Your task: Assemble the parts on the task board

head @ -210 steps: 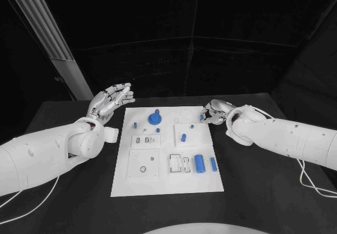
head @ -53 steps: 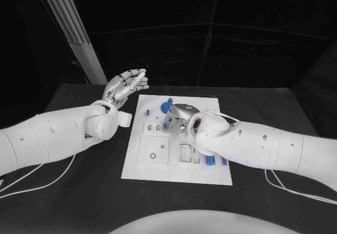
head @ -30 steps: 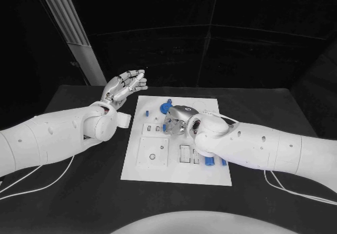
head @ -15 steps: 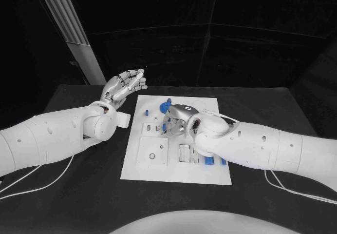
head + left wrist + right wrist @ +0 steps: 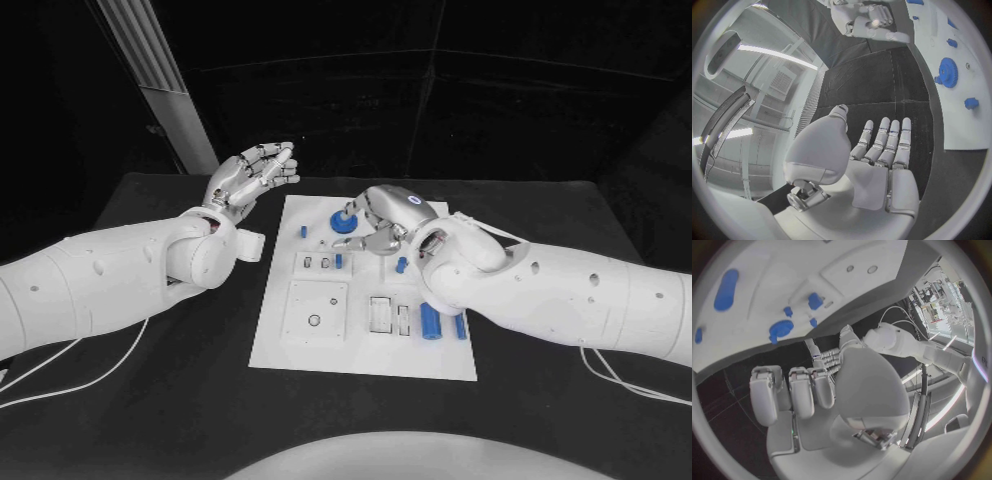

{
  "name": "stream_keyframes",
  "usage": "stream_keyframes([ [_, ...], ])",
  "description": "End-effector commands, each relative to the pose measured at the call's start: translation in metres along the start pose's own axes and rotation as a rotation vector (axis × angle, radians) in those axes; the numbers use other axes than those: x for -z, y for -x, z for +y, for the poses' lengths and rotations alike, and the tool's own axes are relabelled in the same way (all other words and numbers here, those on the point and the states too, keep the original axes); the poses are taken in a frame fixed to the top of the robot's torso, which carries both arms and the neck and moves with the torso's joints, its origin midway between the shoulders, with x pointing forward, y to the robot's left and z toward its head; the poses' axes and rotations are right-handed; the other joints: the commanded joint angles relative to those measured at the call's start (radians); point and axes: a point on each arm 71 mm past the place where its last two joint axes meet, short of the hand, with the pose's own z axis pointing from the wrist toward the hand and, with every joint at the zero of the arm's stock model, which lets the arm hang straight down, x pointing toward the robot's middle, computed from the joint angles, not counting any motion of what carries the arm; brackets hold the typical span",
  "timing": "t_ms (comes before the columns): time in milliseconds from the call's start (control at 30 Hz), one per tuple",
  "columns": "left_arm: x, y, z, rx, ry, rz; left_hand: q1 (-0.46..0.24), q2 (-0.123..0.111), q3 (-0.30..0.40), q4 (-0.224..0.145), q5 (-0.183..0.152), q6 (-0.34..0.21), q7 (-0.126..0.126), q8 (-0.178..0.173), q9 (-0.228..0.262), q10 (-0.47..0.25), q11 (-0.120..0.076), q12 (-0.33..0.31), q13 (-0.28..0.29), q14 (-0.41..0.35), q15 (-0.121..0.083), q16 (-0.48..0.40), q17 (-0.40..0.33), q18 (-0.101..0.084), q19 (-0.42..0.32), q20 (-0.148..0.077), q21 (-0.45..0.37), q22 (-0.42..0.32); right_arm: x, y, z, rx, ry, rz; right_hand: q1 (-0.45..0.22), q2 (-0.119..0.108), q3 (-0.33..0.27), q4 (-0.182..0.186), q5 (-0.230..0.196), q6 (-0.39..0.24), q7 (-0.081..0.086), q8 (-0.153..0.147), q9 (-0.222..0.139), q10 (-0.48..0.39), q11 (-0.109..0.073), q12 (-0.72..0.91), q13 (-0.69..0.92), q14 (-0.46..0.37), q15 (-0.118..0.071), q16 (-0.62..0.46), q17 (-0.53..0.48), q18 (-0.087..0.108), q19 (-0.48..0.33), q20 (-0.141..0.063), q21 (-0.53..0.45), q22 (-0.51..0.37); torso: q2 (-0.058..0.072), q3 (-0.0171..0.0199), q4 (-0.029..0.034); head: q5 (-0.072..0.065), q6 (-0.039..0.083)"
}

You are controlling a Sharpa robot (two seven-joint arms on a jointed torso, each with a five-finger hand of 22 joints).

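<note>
The white task board lies in the middle of the black table. A blue gear stands at its far end, also seen in the left wrist view and the right wrist view. My right hand hovers just beside the gear, fingers bent downward and holding nothing. A small blue part stands by the slotted block just in front of that hand. Two blue cylinders lie at the board's right. My left hand is raised beyond the board's far left corner, fingers straight and nothing in its palm.
A small blue peg stands near the board's far left edge and another blue piece sits right of centre. A grey post rises behind the table at the left. Bare black table surrounds the board.
My right hand has lifted off the slotted block and moved toward the far end beside the gear, uncovering the small blue part. The left hand has stayed raised.
</note>
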Motion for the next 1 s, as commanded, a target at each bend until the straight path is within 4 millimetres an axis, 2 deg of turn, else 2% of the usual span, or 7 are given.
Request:
stream_keyframes([
  [33,0.002,0.002,-0.017,-0.035,-0.198,0.019,0.01,0.001,-0.007,0.0,0.003,-0.009,0.153,0.007,0.0,-0.004,-0.003,0.005,0.0,-0.004,0.001,0.006,0.001,0.008,-0.002,0.0,0.005,0.002,0.001,0.027,0.0,-0.186,0.062,-0.175,0.0,0.041,0.016,-0.002,0.009,0.013,-0.006,0.013,0.004,0.106,0.004,0.003,0.26,0.102,0.006,0.002,0.263,-0.007,0.106,0.006,0.003,0.263,-0.001,-0.0005,-0.0012,0.003,-0.002],
  [500,0.008,0.006,-0.039,-0.161,-0.035,0.118,-0.018,0.001,-0.063,0.004,-0.002,-0.163,0.041,0.001,-0.007,0.258,-0.06,0.138,0.04,0.321,-0.079,0.152,0.06,0.092,0.205,-0.006,0.17,0.059,0.025,0.062,-0.064,-0.805,-0.189,-0.146,-0.164,0.229,-0.102,0.001,0.124,-0.055,0.006,0.051,0.011,0.106,0.015,0.003,0.26,0.102,0.016,0.002,0.263,0.049,-0.053,0.014,-0.205,0.18,-0.002,0.0001,0.0008,0.016,-0.002],
  [767,0.008,-0.001,-0.051,-0.343,0.123,0.211,-0.09,-0.031,-0.068,0.001,0.002,-0.092,0.047,0.168,0.003,0.61,-0.149,0.375,0.223,0.653,-0.184,0.372,0.221,0.105,0.44,-0.086,0.398,0.186,0.038,0.069,-0.085,-0.881,-0.206,-0.099,-0.276,0.274,-0.203,0.0,0.047,-0.192,0.039,0.095,0.011,0.106,0.047,0.003,0.26,0.102,0.047,0.002,0.263,0.106,-0.268,0.039,-0.481,0.077,-0.003,0.0017,0.0015,0.022,0.0],
  [833,0.008,-0.004,-0.052,-0.404,0.163,0.248,-0.104,-0.04,-0.056,0.007,0.002,-0.061,0.046,0.173,0.001,0.786,-0.151,0.531,0.519,0.817,-0.196,0.48,0.431,0.106,0.486,-0.105,0.482,0.242,0.04,0.07,-0.09,-0.887,-0.214,-0.088,-0.295,0.281,-0.221,-0.001,0.028,-0.219,0.045,0.107,0.012,0.106,0.053,0.003,0.26,0.102,0.051,0.002,0.263,0.113,-0.3,0.045,-0.521,0.063,-0.003,0.0022,0.0012,0.023,0.001],
  [867,0.008,-0.007,-0.052,-0.443,0.188,0.273,-0.122,-0.048,-0.048,0.014,0.001,-0.034,0.048,0.17,-0.001,0.985,-0.154,0.69,0.928,1.085,-0.205,0.602,0.881,0.092,0.569,-0.118,0.612,0.349,0.041,0.07,-0.094,-0.888,-0.22,-0.084,-0.299,0.284,-0.231,0.0,0.023,-0.233,0.048,0.118,0.014,0.106,0.057,0.003,0.26,0.102,0.054,0.002,0.263,0.114,-0.306,0.049,-0.53,0.061,-0.002,0.0017,0.0013,0.023,0.003],
  [933,0.008,-0.011,-0.051,-0.489,0.22,0.306,-0.109,-0.062,-0.029,0.01,0.005,0.008,0.049,0.158,-0.003,1.159,-0.149,0.805,1.328,1.34,-0.186,0.67,1.368,0.033,0.812,-0.126,0.907,0.659,0.043,0.07,-0.098,-0.889,-0.229,-0.08,-0.3,0.288,-0.239,-0.001,0.016,-0.245,0.051,0.132,0.017,0.106,0.058,0.003,0.26,0.102,0.057,0.002,0.263,0.115,-0.308,0.051,-0.534,0.06,-0.001,0.0012,0.0008,0.028,0.006],
  [1000,0.007,-0.016,-0.049,-0.517,0.246,0.33,-0.111,-0.077,-0.027,0.017,0.004,0.034,0.061,0.143,-0.003,1.239,-0.141,0.834,1.503,1.413,-0.176,0.669,1.506,-0.018,0.996,-0.116,1.085,0.866,0.044,0.071,-0.101,-0.887,-0.237,-0.078,-0.299,0.29,-0.242,-0.001,0.014,-0.249,0.051,0.138,0.018,0.106,0.059,0.003,0.26,0.102,0.057,0.002,0.263,0.114,-0.305,0.053,-0.532,0.062,0.0,0.0008,0.0007,0.026,0.007],
])
